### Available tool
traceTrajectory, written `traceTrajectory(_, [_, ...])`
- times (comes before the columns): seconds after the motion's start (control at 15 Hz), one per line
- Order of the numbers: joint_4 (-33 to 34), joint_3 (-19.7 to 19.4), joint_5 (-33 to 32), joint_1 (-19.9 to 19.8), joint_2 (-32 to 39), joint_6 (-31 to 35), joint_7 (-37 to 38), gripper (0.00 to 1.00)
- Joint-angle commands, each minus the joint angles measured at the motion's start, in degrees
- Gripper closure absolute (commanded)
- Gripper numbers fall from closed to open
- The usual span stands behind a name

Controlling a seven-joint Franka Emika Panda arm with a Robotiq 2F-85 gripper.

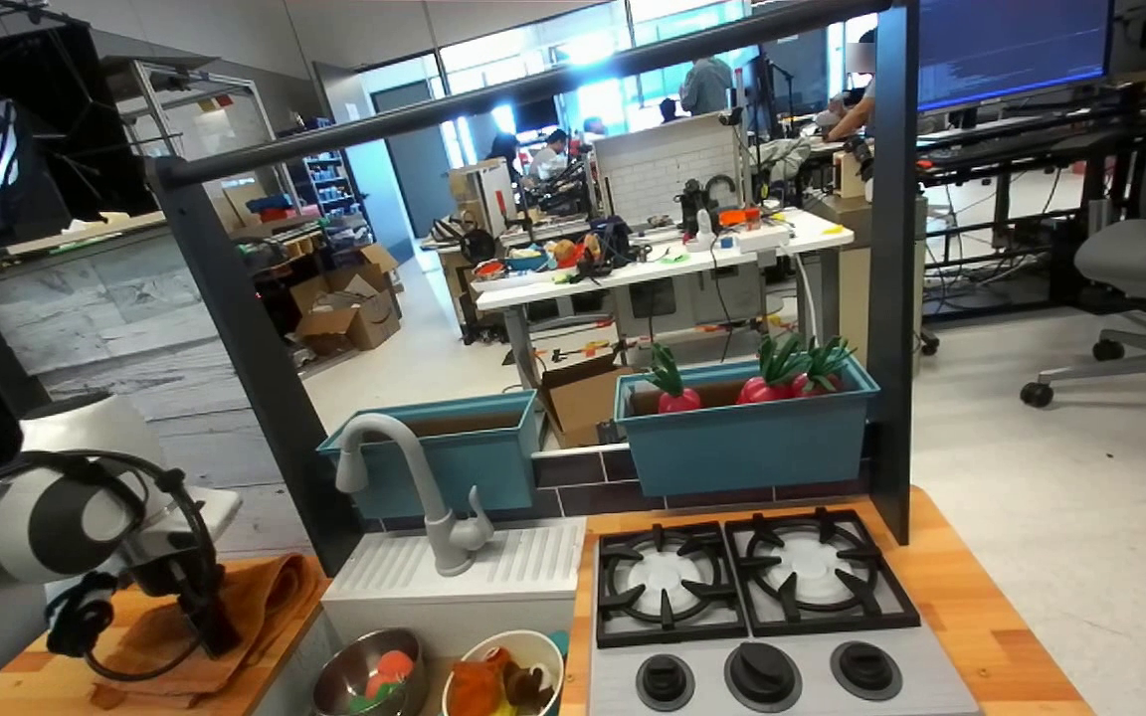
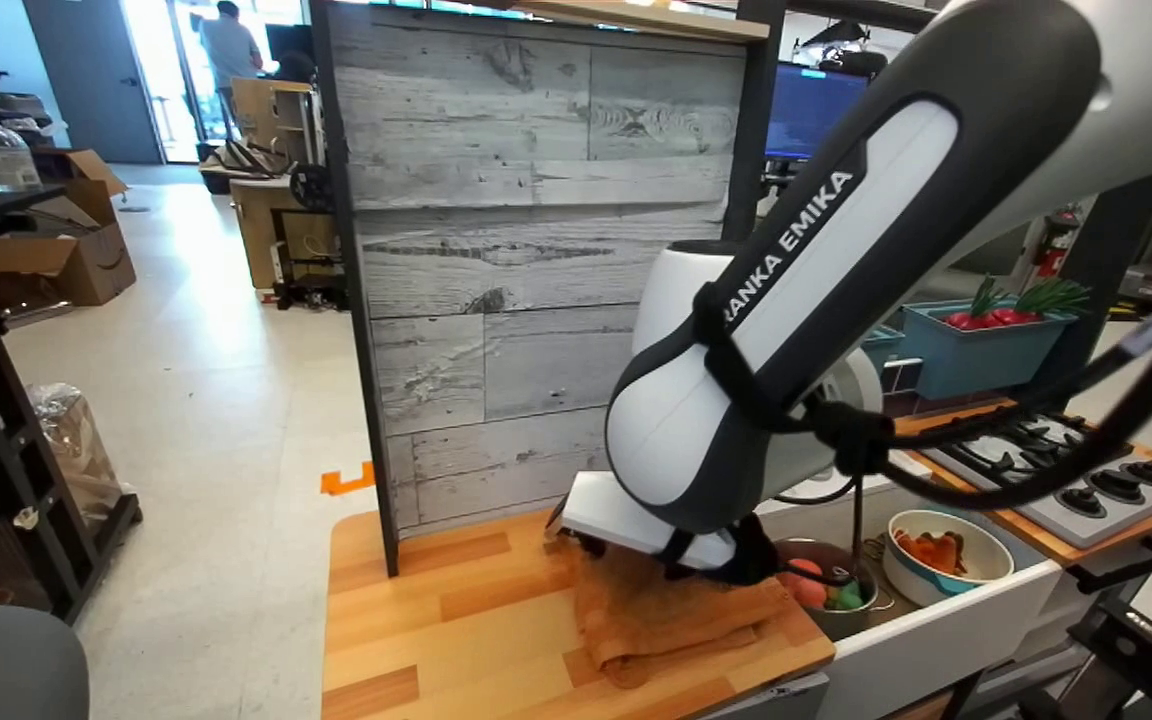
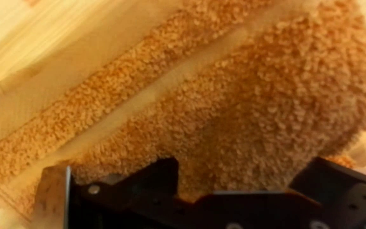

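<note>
A curved grey faucet [image 1: 424,477] stands on a ribbed white drainboard [image 1: 538,552], beside a silver stovetop [image 1: 709,676] with black grates [image 1: 666,609]. Behind the stovetop, a long teal planter [image 1: 752,452] holds red radishes [image 1: 760,391]. Before the drainboard, a round metal bowl [image 1: 346,668] stands near a white-and-teal bowl [image 2: 984,553].

Arm [image 2: 836,240] bent; gripper [image 3: 235,168] angled down, 2 fingers [image 3: 165,173] apart.

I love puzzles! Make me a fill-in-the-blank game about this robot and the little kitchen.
The gripper points down at a towel coloured ____.
The gripper's jaws aren't shut; they're ____.
The stove has ____ black knobs along its front.
The red vegetables in the teal planter behind the stove have ____ leaves.

Missing words: orange; open; three; green.
</note>
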Motion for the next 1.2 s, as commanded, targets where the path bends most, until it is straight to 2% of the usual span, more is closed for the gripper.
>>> traceTrajectory(0.0, [-0.1, 2.1, 0.5, -2.5, 3.0, 1.5, -1.3, 0.00])
traceTrajectory(0.13, [1.5, 2.6, -1.1, -0.4, 2.9, 1.2, -2.2, 0.00])
traceTrajectory(0.4, [-0.8, 3.0, -2.5, 4.4, -1.1, 5.2, -4.4, 0.00])
traceTrajectory(0.53, [-6.1, 2.7, -2.2, 5.4, -5.7, 9.7, -5.8, 0.00])
traceTrajectory(0.6, [-11.3, 1.6, -1.9, 6.0, -9.8, 13.4, -6.3, 0.00])
traceTrajectory(0.73, [-15.6, -0.2, -0.9, 7.0, -13.0, 21.4, -7.3, 0.00])
traceTrajectory(0.87, [-21.0, 0.4, 0.2, 5.4, -16.8, 30.9, -10.9, 0.00])
traceTrajectory(1.0, [-26.5, 6.6, -1.2, -1.3, -21.0, 40.8, -17.3, 0.00])
traceTrajectory(1.07, [-29.0, 11.0, -3.2, -6.4, -23.1, 43.5, -20.2, 0.00])
traceTrajectory(1.13, [-21.2, 6.8, 3.0, -0.5, -16.9, 38.9, -20.0, 0.00])
